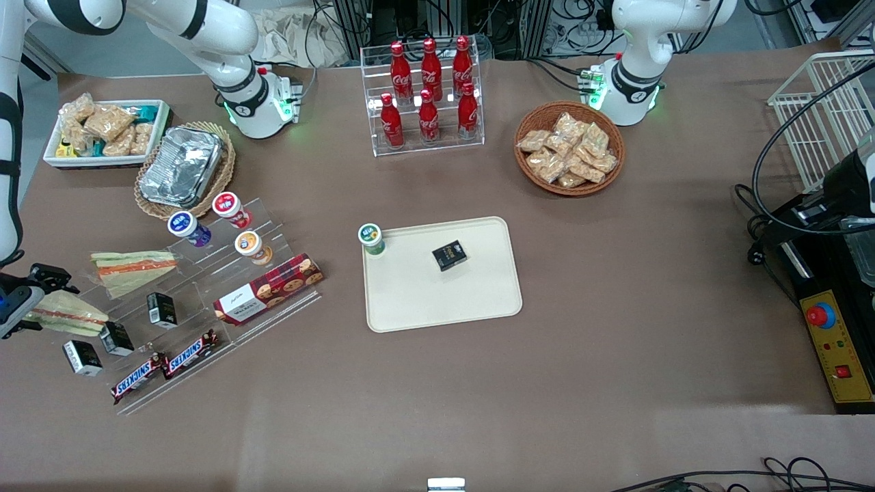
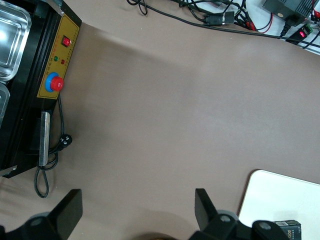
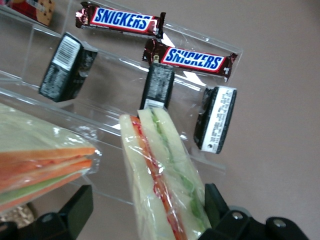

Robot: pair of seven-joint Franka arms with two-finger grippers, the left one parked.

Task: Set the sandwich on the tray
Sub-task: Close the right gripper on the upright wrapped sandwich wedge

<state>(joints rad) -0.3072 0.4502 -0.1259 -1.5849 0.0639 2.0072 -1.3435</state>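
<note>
The sandwich (image 1: 66, 313), a clear-wrapped long wedge with thin red and green stripes, lies on the clear acrylic stand at the working arm's end of the table. In the right wrist view the sandwich (image 3: 160, 170) sits between my fingers. My right gripper (image 1: 29, 302), also seen in its own wrist view (image 3: 147, 202), is open and hovers above it: both fingers are still well over the wrap. The cream tray (image 1: 478, 301) lies mid-table and its corner shows in the left wrist view (image 2: 280, 200).
A triangular sandwich with a broad orange band (image 1: 133, 266) lies beside mine. Black boxes (image 3: 157, 87), two Snickers bars (image 3: 120, 20) and a biscuit box (image 1: 268, 289) share the stand. A green-lidded cup (image 1: 371, 238) and a black box (image 1: 449, 255) sit on the tray.
</note>
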